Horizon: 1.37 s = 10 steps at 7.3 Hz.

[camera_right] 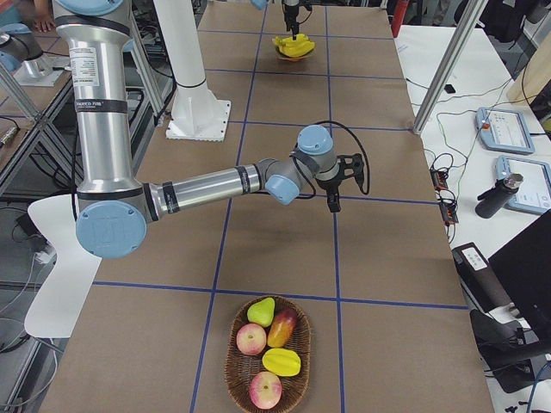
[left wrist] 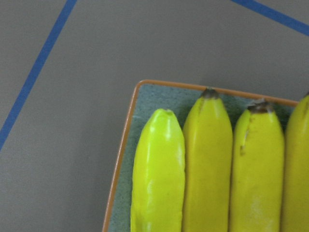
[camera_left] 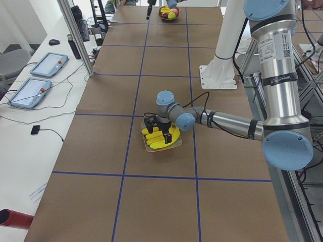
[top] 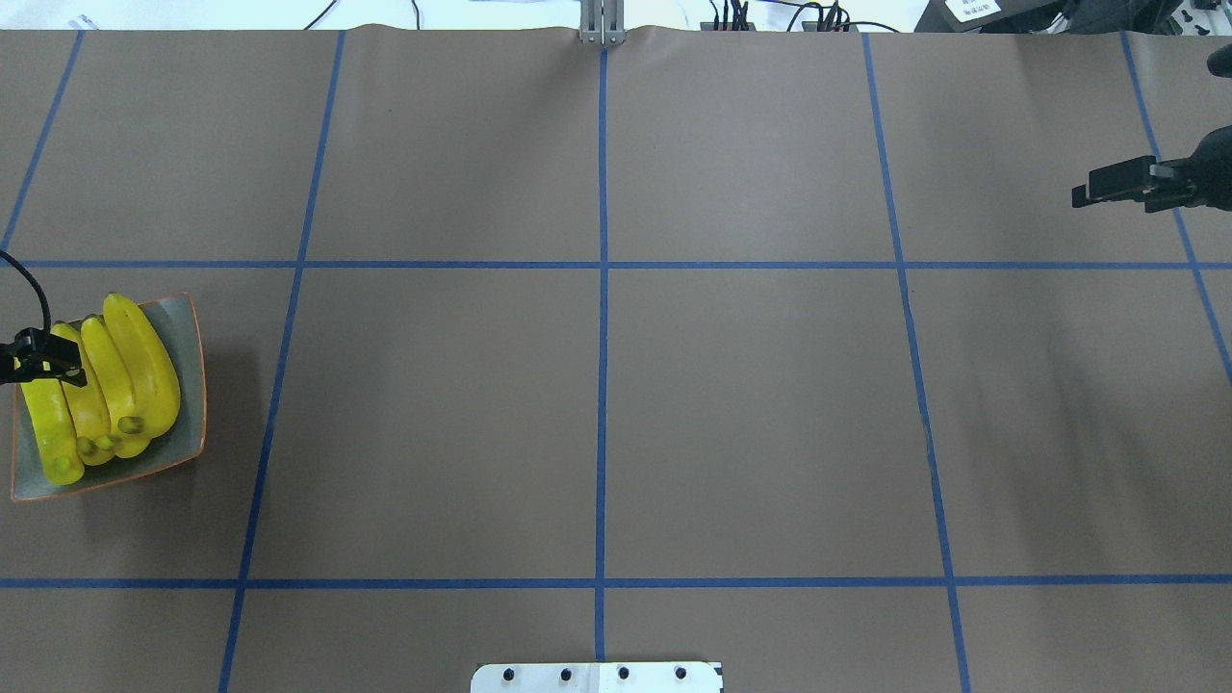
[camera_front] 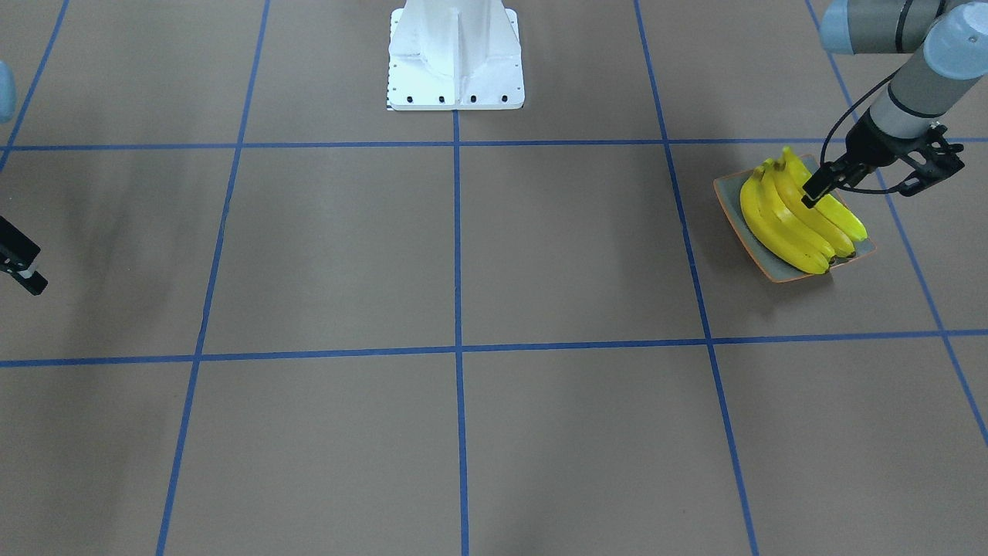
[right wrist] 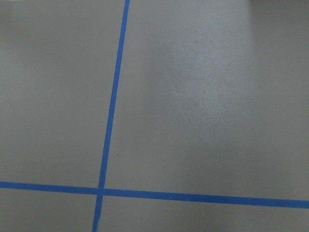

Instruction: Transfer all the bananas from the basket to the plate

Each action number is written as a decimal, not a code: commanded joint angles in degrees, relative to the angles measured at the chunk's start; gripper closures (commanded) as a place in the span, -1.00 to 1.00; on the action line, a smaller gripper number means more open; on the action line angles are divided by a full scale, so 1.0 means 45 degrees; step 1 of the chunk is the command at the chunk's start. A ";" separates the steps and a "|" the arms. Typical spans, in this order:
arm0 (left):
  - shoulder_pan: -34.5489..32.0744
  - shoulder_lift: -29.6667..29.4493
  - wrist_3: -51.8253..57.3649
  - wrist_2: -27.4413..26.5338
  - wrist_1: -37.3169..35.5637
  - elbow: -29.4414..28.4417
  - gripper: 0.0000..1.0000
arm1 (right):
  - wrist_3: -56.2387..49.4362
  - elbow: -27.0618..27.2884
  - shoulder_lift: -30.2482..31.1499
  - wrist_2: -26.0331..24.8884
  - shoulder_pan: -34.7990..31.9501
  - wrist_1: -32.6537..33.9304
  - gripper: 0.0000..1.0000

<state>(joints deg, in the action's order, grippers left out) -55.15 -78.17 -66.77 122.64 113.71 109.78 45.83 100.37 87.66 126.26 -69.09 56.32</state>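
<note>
The table (top: 597,414), papered brown and squared with blue tape lines (top: 603,289), has a white desk (camera_left: 25,146) bearing tablets (camera_left: 49,64) along the left of the left side view. At the overhead view's left edge the plate (top: 192,385) carries four bananas (top: 120,380) side by side, the left gripper (camera_left: 156,125) spread and empty just above them. The wicker basket (camera_right: 230,361), holding red and yellow-green fruit (camera_right: 251,339), sits at the opposite end, well apart; the right gripper (top: 1088,188) hangs at the overhead's right edge, wide open and empty.
</note>
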 commanded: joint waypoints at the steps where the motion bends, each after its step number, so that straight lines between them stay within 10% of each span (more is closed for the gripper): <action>1: -0.1624 -0.0089 0.3894 0.0966 -0.0035 0.0020 -1.00 | -0.0491 0.0000 0.0149 0.0497 -0.0913 0.1050 -1.00; 5: -0.3872 -0.0711 1.0490 0.1146 -0.0152 -0.1791 -1.00 | -0.4412 -0.0020 0.0557 0.0537 -0.1853 0.4059 -1.00; 10: -0.5480 -0.1847 1.4076 0.2219 -0.0287 -0.4630 -1.00 | -0.6824 -0.0645 0.1496 0.1220 -0.2636 0.4299 -1.00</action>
<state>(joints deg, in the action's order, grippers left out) -79.42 -86.17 -4.11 132.22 112.82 89.88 16.23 97.73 93.54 131.58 -80.47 75.51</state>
